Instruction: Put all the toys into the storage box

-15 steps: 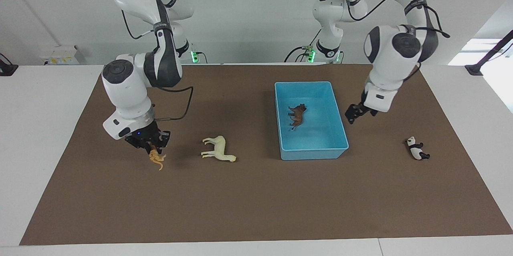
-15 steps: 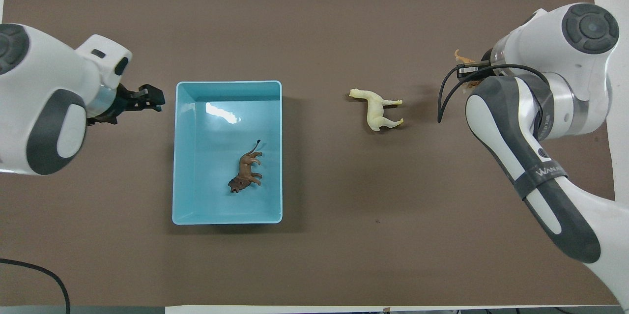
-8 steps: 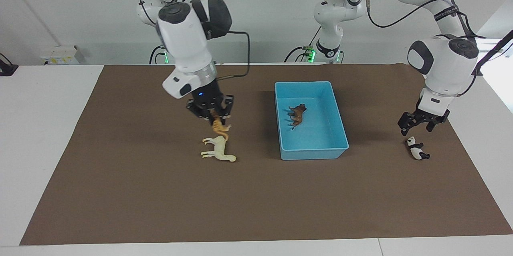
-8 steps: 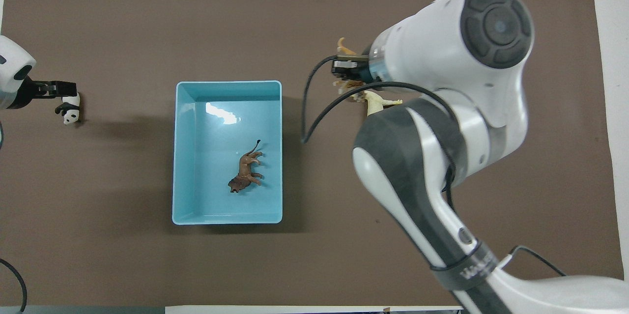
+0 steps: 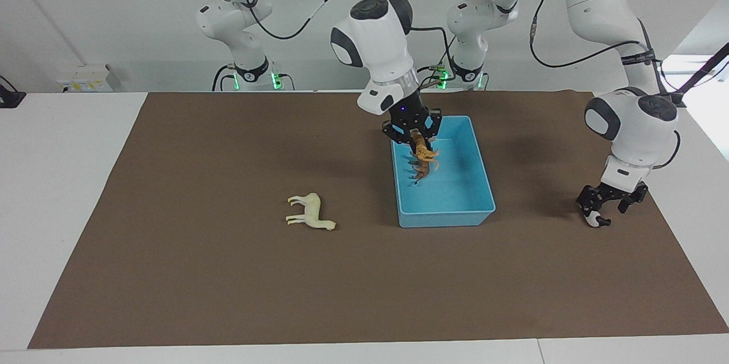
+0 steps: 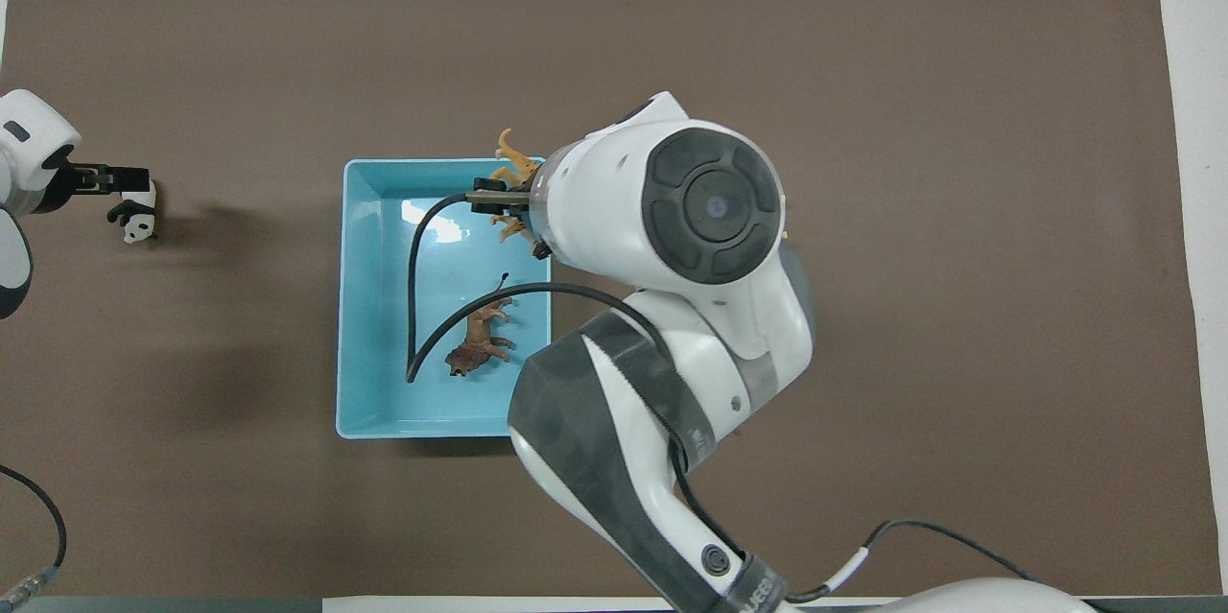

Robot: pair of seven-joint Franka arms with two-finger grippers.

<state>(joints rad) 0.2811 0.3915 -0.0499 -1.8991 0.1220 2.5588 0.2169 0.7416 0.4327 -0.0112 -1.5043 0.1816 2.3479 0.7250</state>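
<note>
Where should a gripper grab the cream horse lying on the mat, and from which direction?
Probably from straight above, across the torso. The cream horse lies flat on its side on the brown mat, legs pointing toward the right arm's end of the table. Its body is the thickest part between neck and hindquarters; the legs are thin and would likely slip. Fingers should straddle back and belly.

free: mat [image 5: 228, 273] around horse [image 5: 310, 213] | blocked: right tool [image 5: 411, 135] (holding tiger [image 5: 422, 152]) over box [image 5: 484, 184]
</note>
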